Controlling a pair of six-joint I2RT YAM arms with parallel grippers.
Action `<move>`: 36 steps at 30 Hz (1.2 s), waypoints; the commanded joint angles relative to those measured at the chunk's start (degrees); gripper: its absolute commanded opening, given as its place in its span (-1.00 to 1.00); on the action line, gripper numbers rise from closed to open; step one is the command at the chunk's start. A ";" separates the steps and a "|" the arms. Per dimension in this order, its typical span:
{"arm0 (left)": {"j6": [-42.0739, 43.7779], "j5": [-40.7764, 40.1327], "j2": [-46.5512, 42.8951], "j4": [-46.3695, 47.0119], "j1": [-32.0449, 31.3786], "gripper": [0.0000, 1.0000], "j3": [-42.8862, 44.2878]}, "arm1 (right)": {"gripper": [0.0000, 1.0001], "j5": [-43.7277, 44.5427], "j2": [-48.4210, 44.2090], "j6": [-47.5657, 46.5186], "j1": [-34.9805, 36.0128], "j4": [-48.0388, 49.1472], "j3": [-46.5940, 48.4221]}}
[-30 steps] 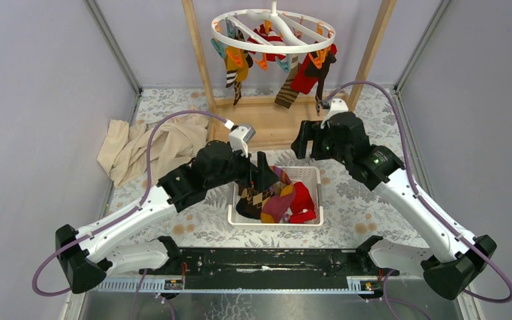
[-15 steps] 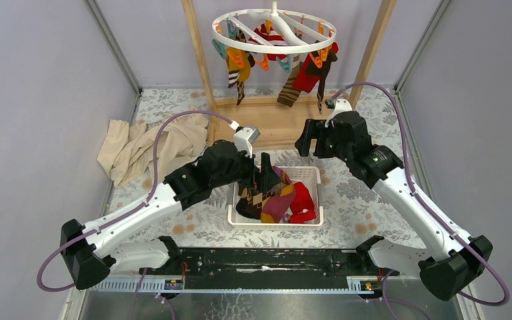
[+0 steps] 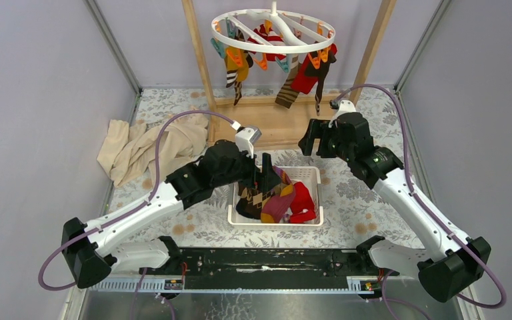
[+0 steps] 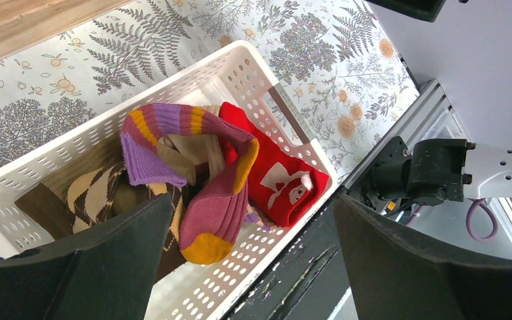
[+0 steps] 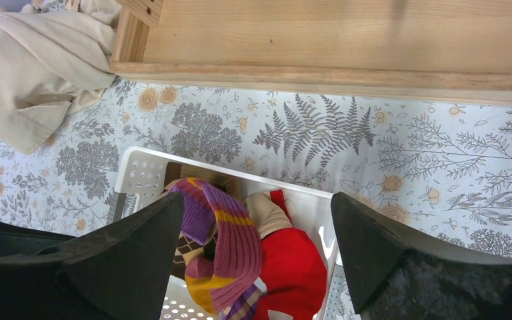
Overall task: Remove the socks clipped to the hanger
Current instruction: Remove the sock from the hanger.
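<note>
Hanger (image 3: 273, 30) hook is running off-frame at twelve o'clock.
Socks (image 3: 303, 79) are dangling red, striped, brown; left gripper (image 3: 265, 175), right gripper (image 3: 310, 143) gaping empty.

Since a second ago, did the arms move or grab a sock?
Both arms shifted a little to the right. The left gripper hangs over the basket, the right gripper beyond its far edge; both open, nothing grabbed or dropped. The socks in the basket, the clipped socks on the hanger and the beige cloth stayed put.
</note>
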 commanded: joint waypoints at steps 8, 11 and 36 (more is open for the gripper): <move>0.75 -2.25 -1.72 2.27 -0.19 0.97 0.75 | 0.75 -4.70 -1.48 0.84 -4.68 2.65 -1.93; 0.33 -4.22 -3.29 1.39 -0.23 0.97 -0.39 | 0.76 -5.15 -1.86 0.75 -5.30 2.51 -2.63; -4.88 -7.89 -9.23 -0.99 -0.15 0.97 -9.67 | 0.76 -7.43 -4.59 1.90 -6.66 2.76 -9.40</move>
